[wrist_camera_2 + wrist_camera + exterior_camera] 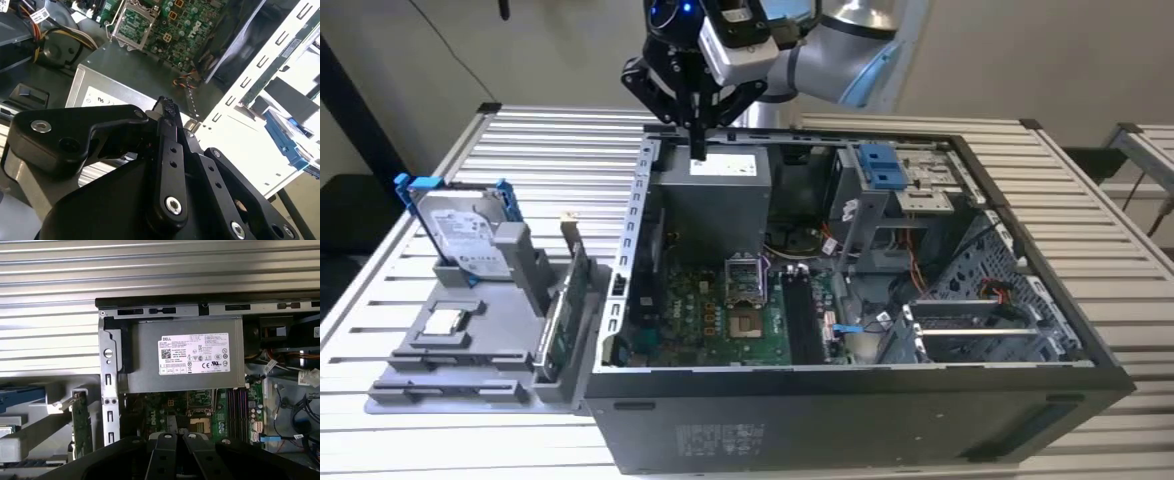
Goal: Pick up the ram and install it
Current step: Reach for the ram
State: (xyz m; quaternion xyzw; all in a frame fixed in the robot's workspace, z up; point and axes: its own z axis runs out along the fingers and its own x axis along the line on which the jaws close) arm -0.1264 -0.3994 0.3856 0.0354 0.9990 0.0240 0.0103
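The exterior view shows your tool [695, 118] hanging just above the grey power supply [714, 195] inside the open computer case [854, 420]. Its fingers are closed on nothing, with their tips close over the power supply's labelled top. The main risk, as I judge it, is those tips: if they knock the power supply or the case rim beside it, the fingers could be jarred. The memory slots [798, 320] are narrow and lie on the motherboard [700, 325], on the camera side of the power supply, just beside the processor socket [744, 280], so a stray finger could strike the socket. To the exterior view's right of the power supply, a drive cage with a blue latch [887, 165] stands tall and loose cables [921, 270] trail near the slots, and either could snag the arm. To the exterior view's left of the power supply, outside the case, a grey holder [447, 350] on the counter [547, 150] carries the hard drive [467, 225] and the green expansion card [558, 320], well apart from your tool.
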